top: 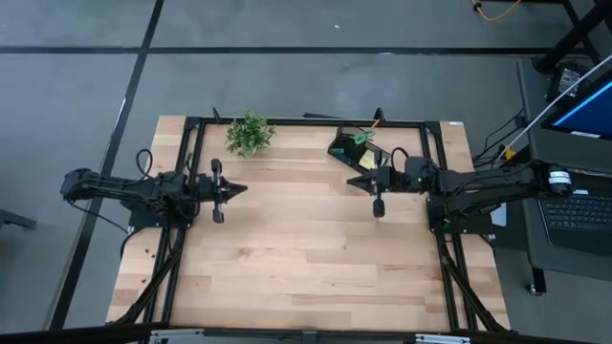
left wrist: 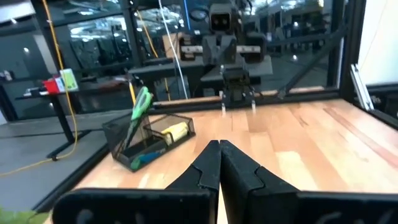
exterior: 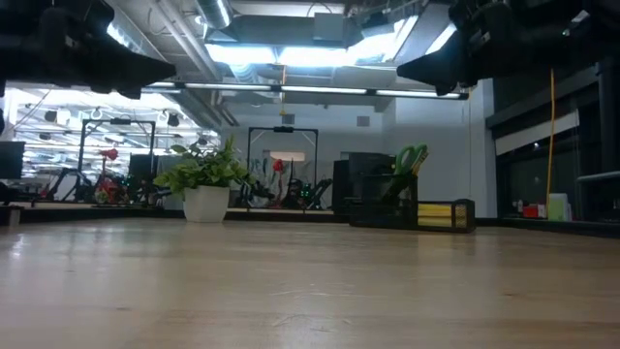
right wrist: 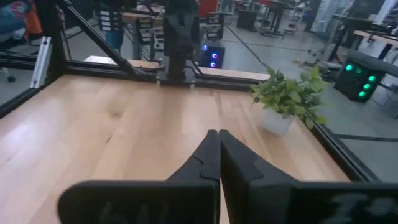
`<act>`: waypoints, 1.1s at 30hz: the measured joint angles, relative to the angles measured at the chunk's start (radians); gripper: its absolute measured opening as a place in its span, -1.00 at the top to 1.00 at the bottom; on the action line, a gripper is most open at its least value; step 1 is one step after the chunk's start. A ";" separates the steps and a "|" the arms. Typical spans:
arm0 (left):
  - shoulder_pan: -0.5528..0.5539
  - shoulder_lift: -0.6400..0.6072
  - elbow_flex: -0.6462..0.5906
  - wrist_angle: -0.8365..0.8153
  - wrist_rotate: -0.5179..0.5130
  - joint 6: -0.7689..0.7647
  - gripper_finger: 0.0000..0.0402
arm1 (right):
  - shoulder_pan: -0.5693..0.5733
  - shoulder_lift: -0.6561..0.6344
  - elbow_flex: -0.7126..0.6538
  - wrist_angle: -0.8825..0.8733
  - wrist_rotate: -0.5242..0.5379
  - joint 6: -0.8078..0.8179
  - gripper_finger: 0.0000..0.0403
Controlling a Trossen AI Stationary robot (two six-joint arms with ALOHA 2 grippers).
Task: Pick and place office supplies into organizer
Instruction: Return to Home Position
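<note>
The black mesh organizer (top: 356, 151) stands near the table's far edge, right of centre, and also shows in the left wrist view (left wrist: 149, 135) and the low view (exterior: 402, 202). Green-handled scissors (left wrist: 140, 107) stand upright in its taller compartment. A yellow sticky-note pad (left wrist: 171, 132) lies in its low tray, and a small green and blue item (left wrist: 147, 159) lies at the tray's near corner. Pencils and pens I cannot make out. My left gripper (top: 241, 188) (left wrist: 219, 158) hovers shut over the table's left half. My right gripper (top: 355, 182) (right wrist: 219, 152) hovers shut just near of the organizer. The two point at each other.
A green potted plant (top: 249, 134) (right wrist: 287, 99) in a white pot stands at the far edge, left of the organizer. A black frame (top: 306, 122) borders the table's far and side edges. Bare wood (top: 306, 258) spreads across the middle and near half.
</note>
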 joint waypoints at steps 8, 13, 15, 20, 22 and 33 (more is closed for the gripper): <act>-0.003 -0.071 0.000 -0.070 0.003 0.009 0.99 | -0.044 0.000 0.000 0.006 -0.076 -0.002 0.98; -0.002 -0.119 0.000 -0.135 0.006 0.017 1.00 | -0.052 0.000 0.000 0.009 -0.084 -0.007 0.98; -0.002 -0.132 0.000 -0.144 0.007 0.014 0.99 | -0.052 0.000 0.000 0.012 -0.095 -0.014 0.98; -0.002 -0.155 0.000 -0.141 0.032 0.032 1.00 | -0.051 0.000 0.000 0.015 -0.096 -0.019 0.98; -0.002 -0.155 0.000 -0.142 0.034 0.022 0.99 | -0.051 0.000 0.000 0.015 -0.096 -0.017 0.98; -0.002 -0.155 0.000 -0.142 0.079 -0.007 0.99 | -0.051 0.000 0.000 0.038 -0.127 0.003 0.98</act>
